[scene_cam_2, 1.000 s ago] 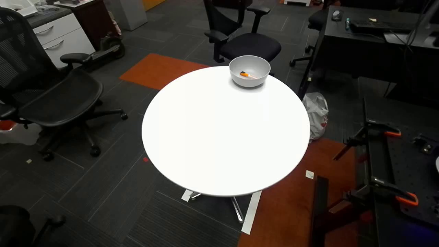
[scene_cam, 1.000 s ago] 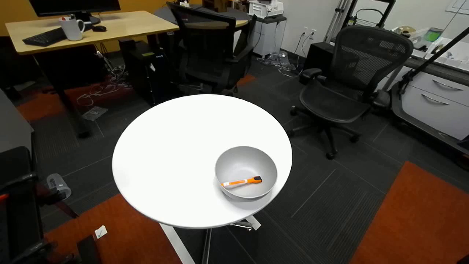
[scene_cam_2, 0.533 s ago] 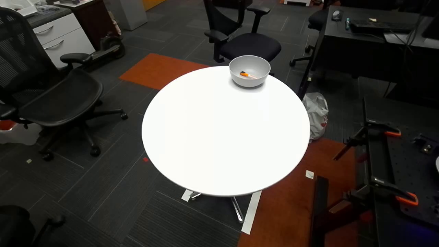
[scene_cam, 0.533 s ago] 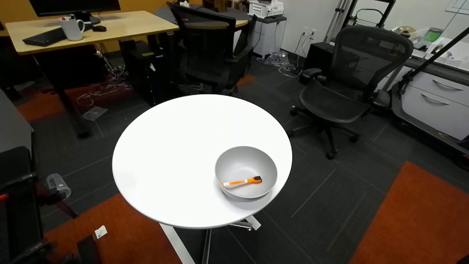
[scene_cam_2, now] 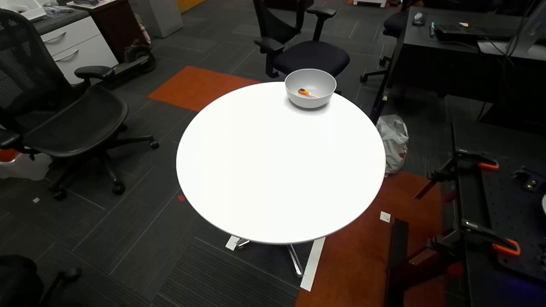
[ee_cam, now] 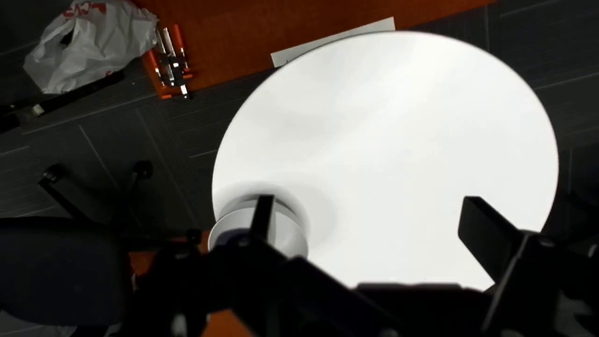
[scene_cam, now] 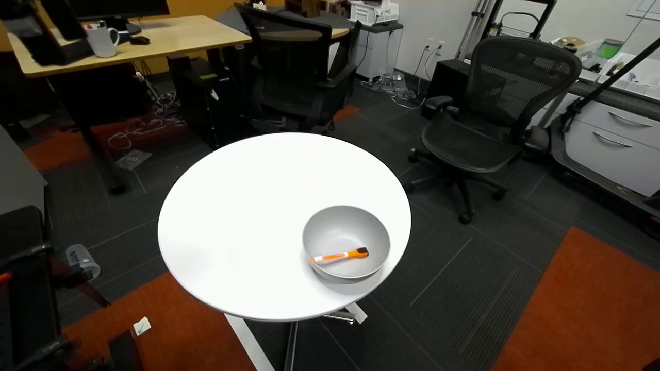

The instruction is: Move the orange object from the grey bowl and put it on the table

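Note:
The orange object point(scene_cam: 340, 255), a thin stick with a dark end, lies inside the grey bowl point(scene_cam: 330, 226) in both exterior views point(scene_cam_2: 303, 91). The bowl stands near the edge of the round white table point(scene_cam: 247, 216). In the wrist view the bowl point(ee_cam: 291, 236) is partly covered by a finger, and the orange object is hidden. My gripper point(ee_cam: 367, 203) is open and empty, fingers wide apart, high above the table point(ee_cam: 398, 131). In an exterior view my gripper point(scene_cam: 46, 31) shows as a dark blurred shape at the upper left, far from the bowl.
A light-wood desk point(scene_cam: 180, 33) with a white mug point(scene_cam: 102, 41) stands behind the table. Black office chairs point(scene_cam: 495, 103) are around it. A black bench with orange clamps point(scene_cam_2: 507, 247) and a plastic bag point(scene_cam_2: 393, 140) lie beyond the table's side.
My gripper has come into sight at the upper left of an exterior view. A faint shadow on the table there has shifted. The bowl and orange object have not moved.

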